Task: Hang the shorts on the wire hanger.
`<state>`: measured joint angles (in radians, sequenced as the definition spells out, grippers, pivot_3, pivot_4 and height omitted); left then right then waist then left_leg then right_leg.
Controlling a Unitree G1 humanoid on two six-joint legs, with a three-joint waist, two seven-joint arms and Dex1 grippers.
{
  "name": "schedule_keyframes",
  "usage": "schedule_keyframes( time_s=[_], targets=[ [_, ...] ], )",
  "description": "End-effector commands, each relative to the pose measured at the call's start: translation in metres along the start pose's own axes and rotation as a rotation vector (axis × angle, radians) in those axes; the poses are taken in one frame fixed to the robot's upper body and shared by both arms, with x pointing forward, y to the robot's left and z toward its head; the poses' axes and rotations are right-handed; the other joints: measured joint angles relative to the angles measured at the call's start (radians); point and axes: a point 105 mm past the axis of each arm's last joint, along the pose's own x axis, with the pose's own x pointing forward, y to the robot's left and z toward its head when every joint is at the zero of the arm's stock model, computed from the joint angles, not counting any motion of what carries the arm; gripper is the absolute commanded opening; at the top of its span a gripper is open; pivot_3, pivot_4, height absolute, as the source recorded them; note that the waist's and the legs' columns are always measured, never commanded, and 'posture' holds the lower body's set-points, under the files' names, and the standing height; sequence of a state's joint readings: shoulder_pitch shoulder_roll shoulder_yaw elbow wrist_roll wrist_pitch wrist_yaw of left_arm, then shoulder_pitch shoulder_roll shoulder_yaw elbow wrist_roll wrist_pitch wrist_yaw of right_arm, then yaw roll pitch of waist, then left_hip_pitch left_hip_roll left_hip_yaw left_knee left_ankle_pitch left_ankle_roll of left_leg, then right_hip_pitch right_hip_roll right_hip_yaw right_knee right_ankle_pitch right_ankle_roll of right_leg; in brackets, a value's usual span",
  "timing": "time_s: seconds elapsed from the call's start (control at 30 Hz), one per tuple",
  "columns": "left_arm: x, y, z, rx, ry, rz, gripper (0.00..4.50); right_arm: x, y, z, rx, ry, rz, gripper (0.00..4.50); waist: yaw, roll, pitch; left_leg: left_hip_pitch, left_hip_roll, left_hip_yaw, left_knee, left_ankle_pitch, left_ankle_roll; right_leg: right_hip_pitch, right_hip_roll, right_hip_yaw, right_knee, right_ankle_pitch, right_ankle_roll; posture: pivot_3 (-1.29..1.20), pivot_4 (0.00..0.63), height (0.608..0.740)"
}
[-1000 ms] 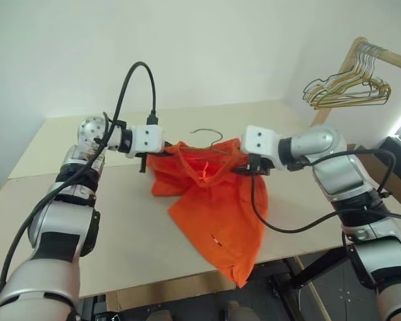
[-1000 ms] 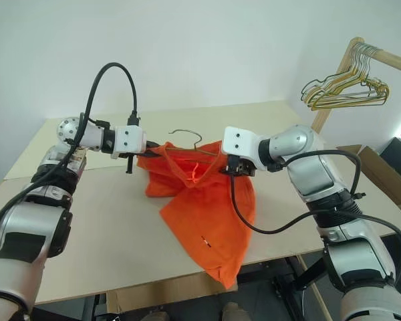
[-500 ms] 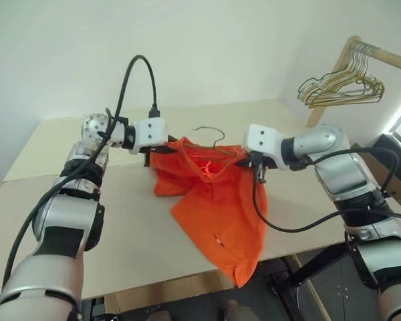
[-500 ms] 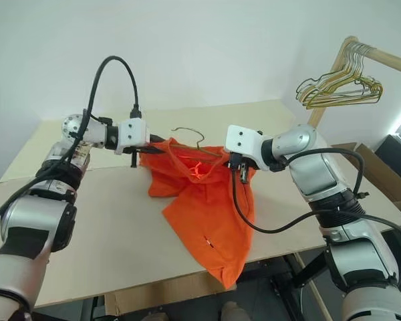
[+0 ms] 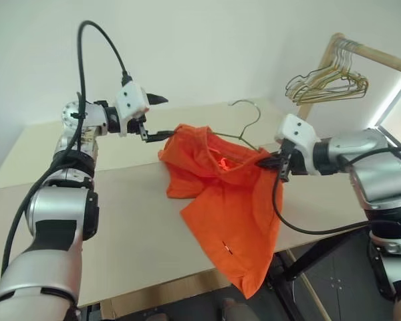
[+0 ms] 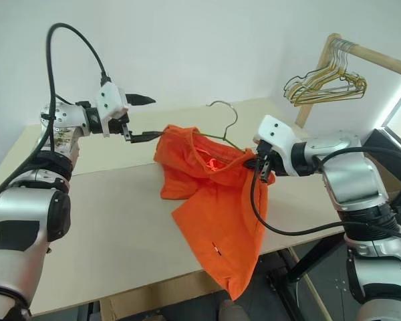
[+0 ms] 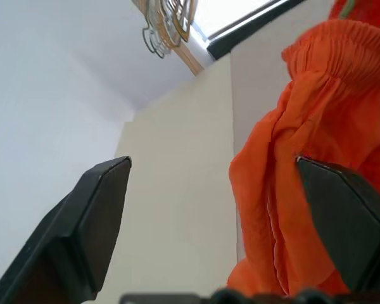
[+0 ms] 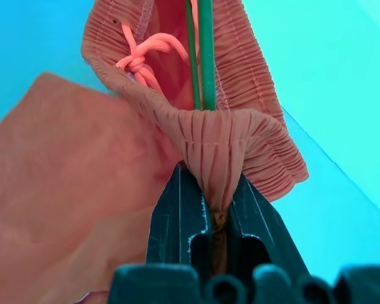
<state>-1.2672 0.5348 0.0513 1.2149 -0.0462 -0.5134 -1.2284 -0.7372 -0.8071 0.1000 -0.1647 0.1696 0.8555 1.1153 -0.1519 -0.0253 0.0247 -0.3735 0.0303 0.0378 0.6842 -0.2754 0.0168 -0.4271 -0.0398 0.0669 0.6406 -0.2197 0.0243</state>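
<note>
The orange shorts hang over the table's front edge, their gathered waistband lifted at the right. My right gripper is shut on a fold of that waistband, and the wire hanger's thin wire runs into the same fold. The wire hanger has its hook standing up above the shorts, with its lower part hidden inside the fabric. My left gripper is open just left of the waistband with nothing between its fingers. Its lower finger is close to the fabric edge.
A wooden rail at the upper right carries a bunch of gold and green wire hangers. The beige table stretches left of the shorts, and its front edge runs close under the hanging cloth.
My left gripper has opened, let go of the shorts and risen. My right gripper has shut on the waistband and drawn it right; the hanger's hook now stands upright. The camera has turned.
</note>
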Motion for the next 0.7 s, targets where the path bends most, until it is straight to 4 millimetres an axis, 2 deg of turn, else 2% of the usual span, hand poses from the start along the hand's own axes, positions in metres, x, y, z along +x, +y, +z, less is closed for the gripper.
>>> schedule_keyframes(
  time_s=[0.03,0.17,0.3,0.4,0.47,0.57,0.7],
  targets=[
    [-0.003,0.023,0.044,-0.088,-0.247,0.059,4.48,-0.019,-0.002,0.010,0.029,-0.049,-0.070,0.00,-0.016,0.000,0.000,0.000,0.000,0.000,0.000,0.000,0.000,0.000,0.000,0.000,0.000,0.000,0.000,-0.24,0.000,0.740],
    [-0.003,0.023,0.048,-0.119,-0.301,0.073,4.48,-0.030,-0.005,0.005,0.135,-0.049,-0.140,0.00,-0.055,0.000,0.000,0.000,-0.001,-0.003,0.000,0.000,0.000,0.000,-0.001,0.000,0.000,-0.001,0.001,-0.26,0.000,0.740],
    [-0.003,0.005,0.044,-0.071,-0.323,0.026,4.48,-0.046,-0.015,-0.004,0.290,-0.013,-0.283,0.00,-0.087,0.000,0.000,0.001,-0.002,-0.009,0.000,0.000,0.000,0.002,-0.004,0.001,0.001,-0.001,0.002,-0.28,0.000,0.740],
    [-0.002,-0.009,0.046,-0.098,-0.378,-0.006,4.48,-0.058,-0.024,-0.016,0.367,0.065,-0.422,0.00,-0.111,0.000,0.000,0.002,-0.001,-0.009,0.000,0.000,0.000,0.003,-0.005,0.002,0.002,-0.001,0.003,-0.30,0.000,0.740],
    [-0.002,-0.016,0.048,-0.116,-0.405,-0.012,4.48,-0.065,-0.029,-0.019,0.426,0.055,-0.480,0.00,-0.121,0.000,0.000,0.002,-0.001,-0.009,0.000,0.000,0.000,0.002,-0.005,0.002,0.003,-0.001,0.003,-0.30,0.000,0.740],
    [-0.002,-0.025,0.051,-0.135,-0.415,-0.011,4.48,-0.077,-0.041,-0.023,0.517,0.040,-0.596,0.00,-0.144,0.000,0.000,0.002,-0.001,-0.009,0.000,0.000,0.000,0.003,-0.005,0.003,0.003,-0.001,0.004,-0.31,0.000,0.740],
    [-0.003,-0.032,0.053,-0.156,-0.410,-0.002,4.48,-0.087,-0.064,-0.037,0.608,0.121,-0.794,0.00,-0.164,0.001,0.000,0.003,-0.001,-0.009,0.000,0.000,0.000,0.004,-0.006,0.004,0.003,0.000,0.004,-0.31,0.000,0.740]
  ],
)
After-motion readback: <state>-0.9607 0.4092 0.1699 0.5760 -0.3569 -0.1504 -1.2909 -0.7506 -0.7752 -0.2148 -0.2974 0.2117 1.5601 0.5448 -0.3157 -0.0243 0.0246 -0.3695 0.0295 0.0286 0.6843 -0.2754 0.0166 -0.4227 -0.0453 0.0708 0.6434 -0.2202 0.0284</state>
